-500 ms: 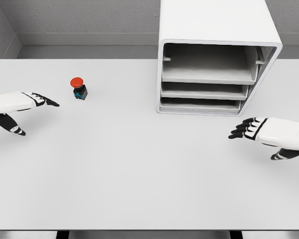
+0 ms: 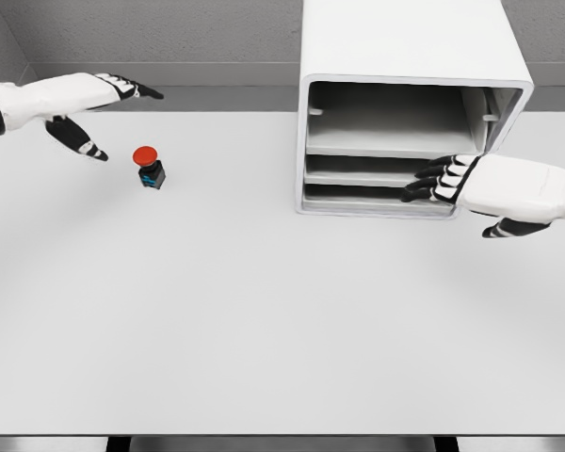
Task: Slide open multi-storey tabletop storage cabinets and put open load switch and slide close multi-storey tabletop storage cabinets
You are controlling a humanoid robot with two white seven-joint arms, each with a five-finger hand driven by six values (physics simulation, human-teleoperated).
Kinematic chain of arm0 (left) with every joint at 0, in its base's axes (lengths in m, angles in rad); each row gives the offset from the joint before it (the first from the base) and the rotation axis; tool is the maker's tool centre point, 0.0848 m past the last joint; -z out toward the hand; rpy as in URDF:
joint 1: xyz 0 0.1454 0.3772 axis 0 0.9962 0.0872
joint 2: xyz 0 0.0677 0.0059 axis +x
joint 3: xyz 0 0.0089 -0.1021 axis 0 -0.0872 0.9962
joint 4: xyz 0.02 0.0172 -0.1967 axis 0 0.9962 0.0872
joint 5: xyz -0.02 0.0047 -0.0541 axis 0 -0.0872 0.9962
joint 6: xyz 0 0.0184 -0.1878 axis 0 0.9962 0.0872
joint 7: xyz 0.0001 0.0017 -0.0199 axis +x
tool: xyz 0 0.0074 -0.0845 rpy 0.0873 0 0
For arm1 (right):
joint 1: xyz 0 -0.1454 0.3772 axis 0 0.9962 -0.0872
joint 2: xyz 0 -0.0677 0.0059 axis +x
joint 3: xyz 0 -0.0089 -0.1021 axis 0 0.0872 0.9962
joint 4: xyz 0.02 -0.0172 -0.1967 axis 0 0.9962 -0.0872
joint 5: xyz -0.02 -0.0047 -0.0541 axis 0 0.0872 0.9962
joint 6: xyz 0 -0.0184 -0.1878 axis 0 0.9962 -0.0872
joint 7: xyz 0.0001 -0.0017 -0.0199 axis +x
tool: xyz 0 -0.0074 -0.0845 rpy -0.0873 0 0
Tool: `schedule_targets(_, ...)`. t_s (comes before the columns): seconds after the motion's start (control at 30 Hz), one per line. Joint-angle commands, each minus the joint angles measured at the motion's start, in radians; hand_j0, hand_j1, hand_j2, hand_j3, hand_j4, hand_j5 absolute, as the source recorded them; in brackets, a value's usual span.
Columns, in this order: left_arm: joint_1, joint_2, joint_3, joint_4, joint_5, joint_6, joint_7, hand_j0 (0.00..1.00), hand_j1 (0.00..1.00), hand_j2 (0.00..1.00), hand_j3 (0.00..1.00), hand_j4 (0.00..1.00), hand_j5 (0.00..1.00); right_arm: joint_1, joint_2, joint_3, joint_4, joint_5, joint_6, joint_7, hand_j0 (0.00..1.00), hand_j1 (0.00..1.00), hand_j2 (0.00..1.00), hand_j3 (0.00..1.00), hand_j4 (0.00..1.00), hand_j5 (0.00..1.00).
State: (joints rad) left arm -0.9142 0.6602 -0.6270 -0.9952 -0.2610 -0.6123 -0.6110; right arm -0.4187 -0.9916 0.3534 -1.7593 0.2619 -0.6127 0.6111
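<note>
Right hand (image 2: pixel 466 182) at cabinet (image 2: pixel 410 56) front — fingers extended, holding nothing.
Fingertips apparently touching middle drawer (image 2: pixel 367 172); left hand (image 2: pixel 80 99) spread, empty, above load switch (image 2: pixel 150 167).

Left hand (image 2: pixel 80 99) raised beyond switch (image 2: pixel 150 168), right hand (image 2: pixel 480 184) apparently reaching cabinet (image 2: pixel 410 56) trays

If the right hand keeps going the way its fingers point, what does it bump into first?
Probably the cabinet. The right hand points left, its fingertips already at the front of the lower trays, though depth is hard to judge.
</note>
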Motion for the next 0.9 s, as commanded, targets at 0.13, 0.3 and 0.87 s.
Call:
schedule_targets(0.13,0.008,-0.105,0.001,0.13,-0.099,0.001,0.0,1.0,1.0,1.0,1.0,1.0,1.0,-0.094,0.059,0.147,0.003,-0.006,0.002,0.0,1.0,1.0,1.0,1.0,1.0,1.0)
schedule_targets(0.3,0.006,-0.105,0.001,0.152,-0.099,0.001,0.0,1.0,1.0,1.0,1.0,1.0,1.0,-0.161,0.085,0.164,0.023,-0.007,0.056,0.0,1.0,1.0,1.0,1.0,1.0,1.0)
schedule_targets(0.87,0.003,-0.126,0.0,0.194,-0.156,0.001,0.0,0.86,0.86,0.86,0.86,0.86,0.86,-0.319,0.206,0.317,0.23,-0.012,0.154,0.0,1.0,1.0,1.0,1.0,1.0,1.0)
